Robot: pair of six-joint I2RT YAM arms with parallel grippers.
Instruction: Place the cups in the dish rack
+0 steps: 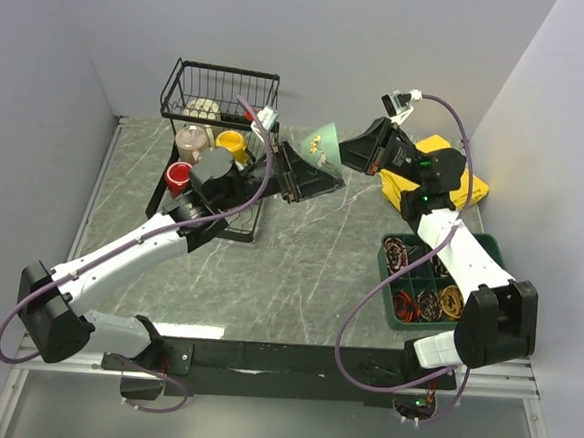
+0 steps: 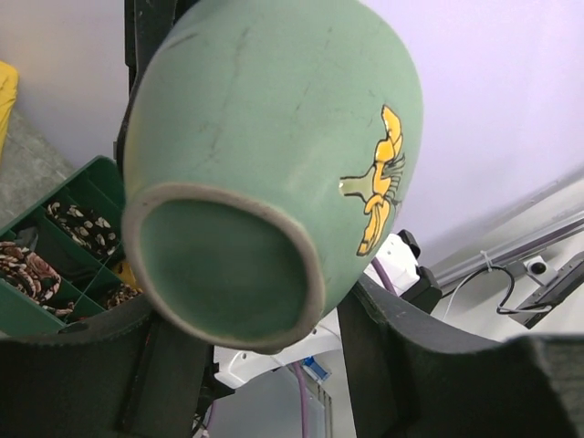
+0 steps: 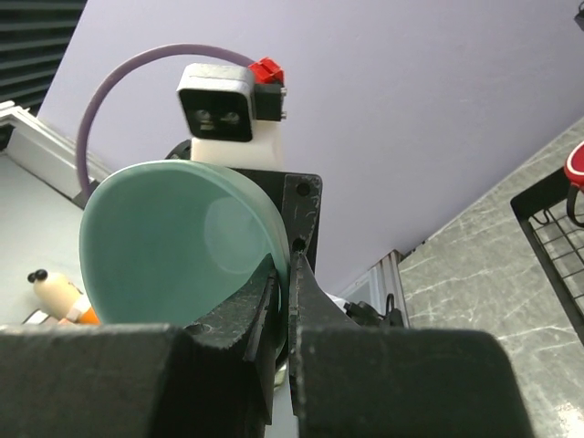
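Grey-green mug (image 2: 274, 155) in right claw (image 3: 285, 274), tray (image 2: 99, 178) beyond

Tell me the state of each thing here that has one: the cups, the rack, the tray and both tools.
grey-green cup: lifted, tipped sideways, between both tools.
right tool: shut on its rim.
left tool: fingers flank the cup's base, grip unclear.
red cup: in the dish rack.
yellow cup: in the rack.
beige cup: in the rack.
cream cup: in the rack's basket end.
green tray: compartments filled.
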